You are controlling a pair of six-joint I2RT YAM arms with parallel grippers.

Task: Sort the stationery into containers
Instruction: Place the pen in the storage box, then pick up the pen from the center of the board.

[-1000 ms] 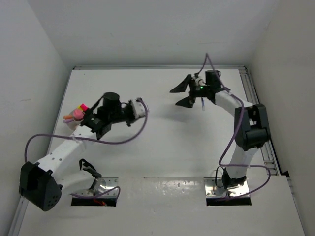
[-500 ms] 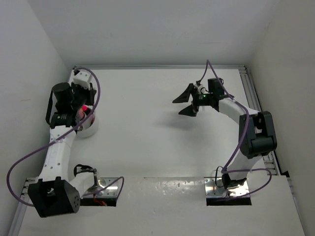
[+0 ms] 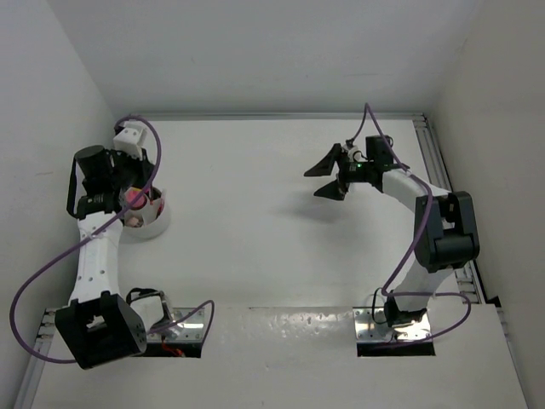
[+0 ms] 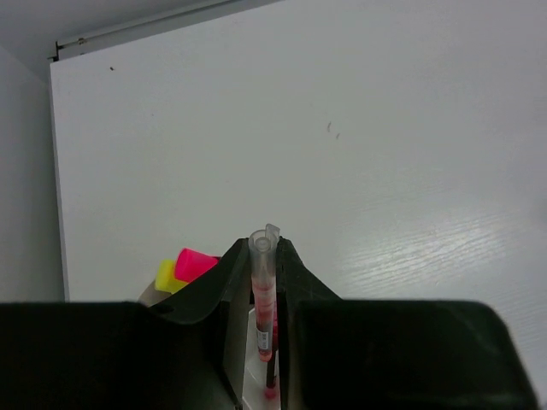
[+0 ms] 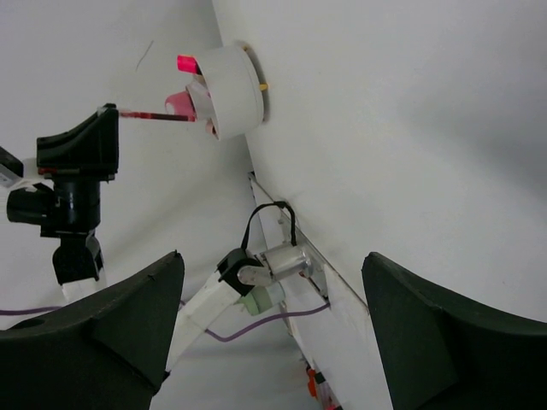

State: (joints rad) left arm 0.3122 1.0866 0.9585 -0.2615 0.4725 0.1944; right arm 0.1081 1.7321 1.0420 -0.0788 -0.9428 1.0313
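My left gripper is shut on a thin pink-red pen with a clear cap, held over the round pale dish at the table's left edge. The right wrist view shows that pen reaching from the left gripper to the dish. A yellow highlighter and a pink highlighter stick up from the dish beside the left fingers. My right gripper is open and empty, held above the table at the back right; its jaws stand wide apart in the right wrist view.
White walls close in the table on the left, back and right. A metal rail runs along the right edge. The left arm's base plate and purple cables lie near the front edge.
The left arm has swung from the table's middle-left to the left edge, bringing the pen over the dish. The right gripper has drifted slightly right and stayed open.
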